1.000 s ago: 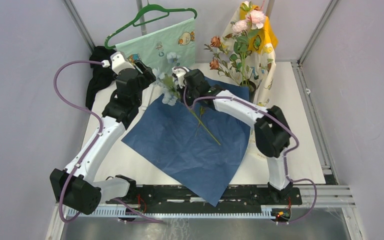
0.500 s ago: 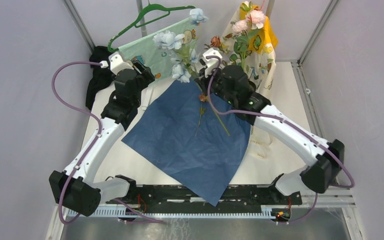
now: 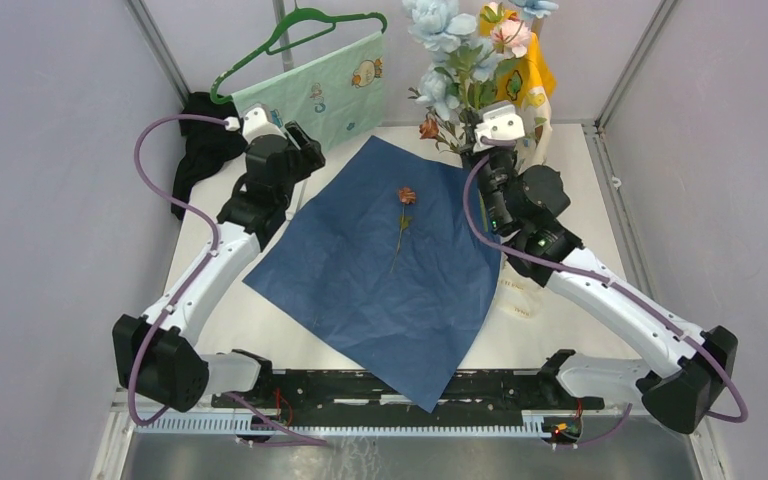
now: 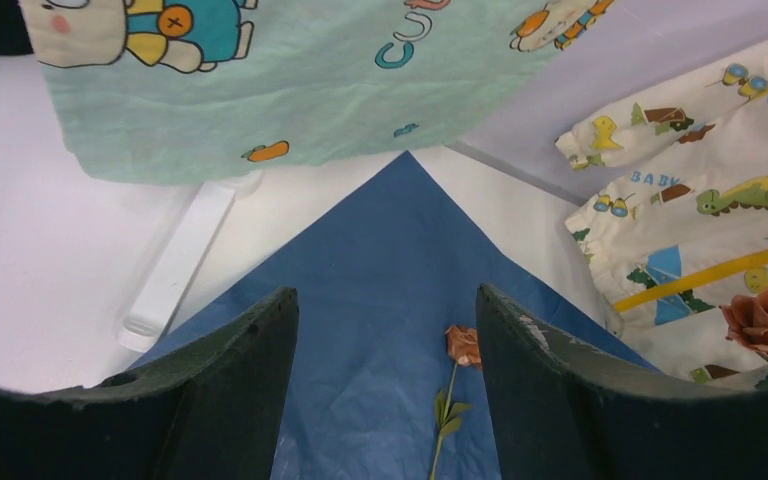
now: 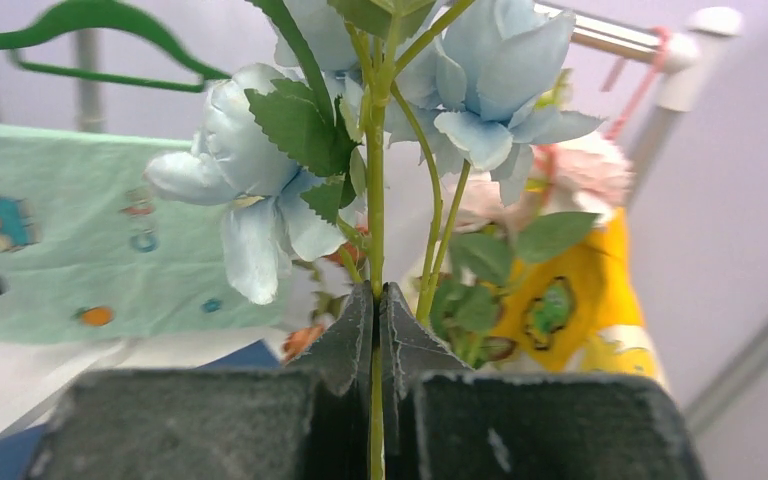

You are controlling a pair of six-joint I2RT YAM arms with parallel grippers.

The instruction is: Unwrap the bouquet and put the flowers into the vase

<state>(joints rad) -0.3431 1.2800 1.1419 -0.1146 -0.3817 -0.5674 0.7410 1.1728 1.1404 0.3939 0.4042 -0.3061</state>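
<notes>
The bouquet's blue wrapping paper lies spread flat on the table. One rust-orange flower with a thin green stem rests on it, also in the left wrist view. My right gripper is raised at the back right, shut on the green stem of the pale blue flowers, whose blooms stand above the fingertips. Pink and rust flowers stand just behind it. The vase is hidden behind my right arm. My left gripper hovers open to the left of the paper's far corner, holding nothing.
A mint printed garment hangs on a green hanger at the back. A yellow and white garment hangs at the back right. A black cloth heap lies at the back left. A white plastic strip lies beside the paper.
My right arm has lifted the pale blue flowers off the paper and carried them up to the back right. One rust flower stayed on the paper. The left gripper shifted slightly right.
</notes>
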